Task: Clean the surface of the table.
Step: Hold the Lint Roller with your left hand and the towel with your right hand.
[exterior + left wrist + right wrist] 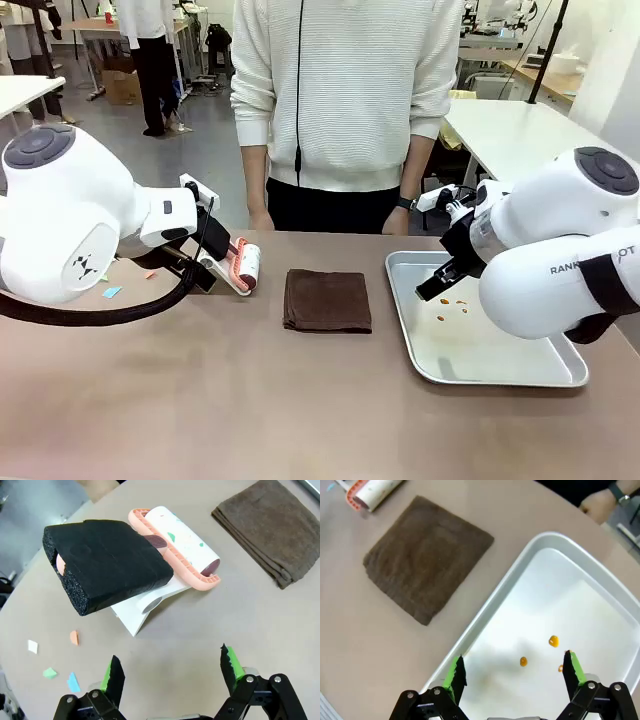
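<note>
Taupe desk between 2 arms, workshop behind

The desk (pixel 300 410) fills the foreground; left jaws spread, empty, above it near a lint roller (pixel 245 266) and coloured paper scraps (pixel 112 292); right jaws spread, empty, over a metal tray (pixel 500 350) with orange spots (pixel 452 310); a folded brown cloth (pixel 327 300) lies between; a person (pixel 340 100) stands at the far edge; white tables (pixel 520 130) beyond.
</note>
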Motion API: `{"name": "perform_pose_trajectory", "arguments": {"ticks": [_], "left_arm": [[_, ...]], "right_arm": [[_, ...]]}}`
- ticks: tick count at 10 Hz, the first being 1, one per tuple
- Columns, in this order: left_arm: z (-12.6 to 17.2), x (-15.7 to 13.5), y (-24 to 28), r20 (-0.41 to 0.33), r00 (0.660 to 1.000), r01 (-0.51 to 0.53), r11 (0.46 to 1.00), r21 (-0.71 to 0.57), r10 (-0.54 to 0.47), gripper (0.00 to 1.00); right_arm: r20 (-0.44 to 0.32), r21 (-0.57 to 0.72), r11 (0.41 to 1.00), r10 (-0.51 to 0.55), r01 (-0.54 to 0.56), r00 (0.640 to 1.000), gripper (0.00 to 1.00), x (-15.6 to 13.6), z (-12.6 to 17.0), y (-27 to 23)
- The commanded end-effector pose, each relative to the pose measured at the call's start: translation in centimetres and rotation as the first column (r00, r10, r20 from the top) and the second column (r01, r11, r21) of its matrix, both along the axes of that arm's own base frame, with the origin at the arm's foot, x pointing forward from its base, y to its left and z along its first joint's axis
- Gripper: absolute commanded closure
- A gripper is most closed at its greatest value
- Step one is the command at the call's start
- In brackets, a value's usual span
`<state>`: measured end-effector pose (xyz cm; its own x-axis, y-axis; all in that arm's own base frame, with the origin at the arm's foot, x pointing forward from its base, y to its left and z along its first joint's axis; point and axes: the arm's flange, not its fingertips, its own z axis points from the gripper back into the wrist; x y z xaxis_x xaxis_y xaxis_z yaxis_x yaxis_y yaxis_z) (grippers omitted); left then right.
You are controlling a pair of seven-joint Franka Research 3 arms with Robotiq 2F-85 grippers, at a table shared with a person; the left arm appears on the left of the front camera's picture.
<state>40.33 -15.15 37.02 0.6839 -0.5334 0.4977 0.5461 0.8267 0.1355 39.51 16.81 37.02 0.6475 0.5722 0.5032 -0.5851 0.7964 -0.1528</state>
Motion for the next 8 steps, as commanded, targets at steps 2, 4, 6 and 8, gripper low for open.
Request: {"name": "perform_pose_trajectory", "arguments": {"ticks": [2,4,6,8], "left_arm": [[0.0,0.0,0.0,0.0,1.0,0.0,1.0,0.0,0.0,0.0],[0.0,0.0,0.0,0.0,1.0,0.0,1.0,0.0,0.0,0.0],[0.0,0.0,0.0,0.0,1.0,0.0,1.0,0.0,0.0,0.0],[0.0,0.0,0.0,0.0,1.0,0.0,1.0,0.0,0.0,0.0]], "right_arm": [[0.0,0.0,1.0,0.0,0.0,1.0,0.0,0.0,0.0,0.0],[0.0,0.0,1.0,0.0,0.0,1.0,0.0,0.0,0.0,0.0],[0.0,0.0,1.0,0.0,0.0,1.0,0.0,0.0,0.0,0.0],[0.0,0.0,1.0,0.0,0.0,1.0,0.0,0.0,0.0,0.0]]}}
